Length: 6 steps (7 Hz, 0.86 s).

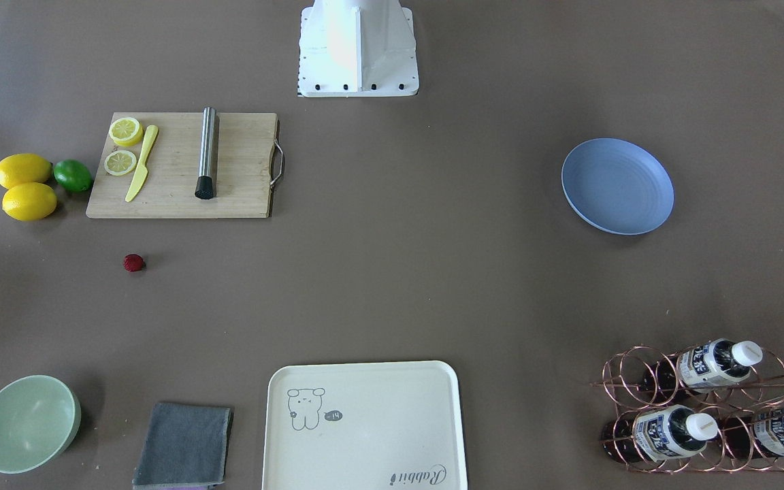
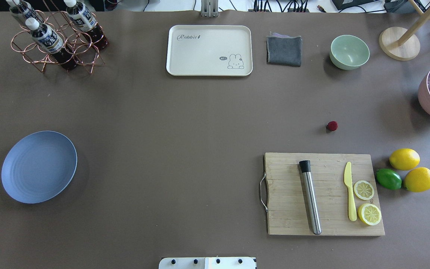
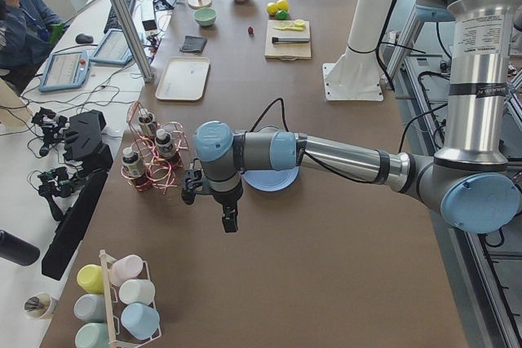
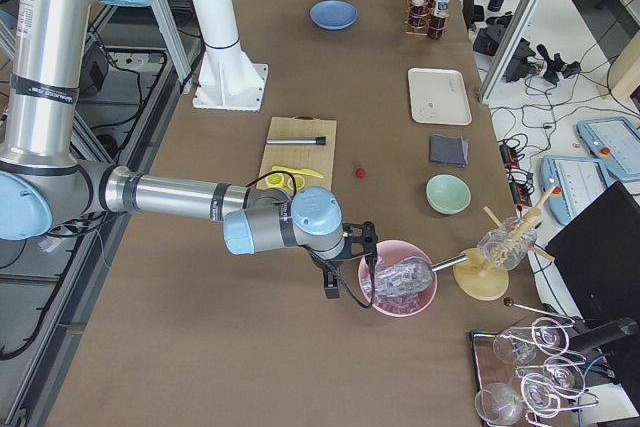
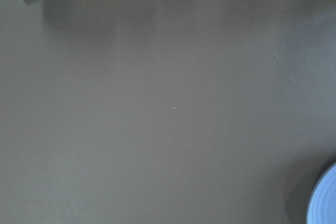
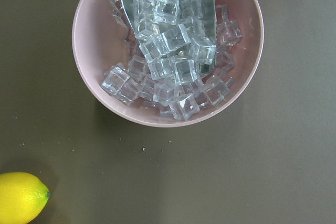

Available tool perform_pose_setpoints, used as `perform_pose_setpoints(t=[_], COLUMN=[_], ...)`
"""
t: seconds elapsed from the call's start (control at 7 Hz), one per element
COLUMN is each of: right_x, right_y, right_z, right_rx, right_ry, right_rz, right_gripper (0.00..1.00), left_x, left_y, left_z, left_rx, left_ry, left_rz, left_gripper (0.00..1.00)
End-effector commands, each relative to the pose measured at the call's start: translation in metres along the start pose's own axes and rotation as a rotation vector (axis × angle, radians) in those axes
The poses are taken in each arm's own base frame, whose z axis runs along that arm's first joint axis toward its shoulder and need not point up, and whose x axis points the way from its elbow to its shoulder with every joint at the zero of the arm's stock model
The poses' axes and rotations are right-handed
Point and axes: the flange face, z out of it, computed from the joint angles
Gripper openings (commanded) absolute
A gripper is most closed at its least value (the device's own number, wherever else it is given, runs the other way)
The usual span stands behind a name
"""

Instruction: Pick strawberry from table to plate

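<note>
The strawberry [image 2: 332,126] lies on the right, nearer the right arm [image 4: 180,195]; whether either arm's jaws are open cannot be told.

I am looking into a robotics lab: grey industrial robot arms [image 3: 342,156] beside a white pedestal [image 3: 363,38] over a long brown desk [image 3: 326,266], with teach pendants [image 3: 64,69], loose cables [image 3: 49,99] and a seated person [image 3: 20,22] at a side bench [image 3: 20,201].

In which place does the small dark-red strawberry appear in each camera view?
Front-facing: small dark-red strawberry left, below wooden cutting board.
Overhead: strawberry right, above board.
Exterior left: strawberry top, left of board.
Exterior right: strawberry centre, right of board.
Wrist views: not visible.
Landmark: the board.
</note>
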Motion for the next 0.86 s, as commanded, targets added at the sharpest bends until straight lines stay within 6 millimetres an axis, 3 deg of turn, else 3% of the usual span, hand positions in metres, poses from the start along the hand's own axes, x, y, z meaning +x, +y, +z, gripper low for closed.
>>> perform_pose_setpoints(t=[0.0, 0.43, 0.71], right_x=[0.001, 0.000, 0.000], right_y=[0.000, 0.000, -0.001], right_z=[0.000, 0.000, 0.000], right_rx=[0.000, 0.001, 0.001], right_ry=[0.001, 0.001, -0.001], right_rz=[-0.001, -0.002, -0.002], right_gripper=[1.00, 1.00, 1.00], left_x=[0.000, 0.002, 0.014], left_y=[-0.002, -0.030, -0.034], left_z=[-0.001, -0.007, -0.006], left_rx=[0.012, 0.193, 0.207], left_ry=[-0.009, -0.041, 0.091], left_rz=[0.010, 0.155, 0.207], left_gripper=[0.99, 0.99, 0.99])
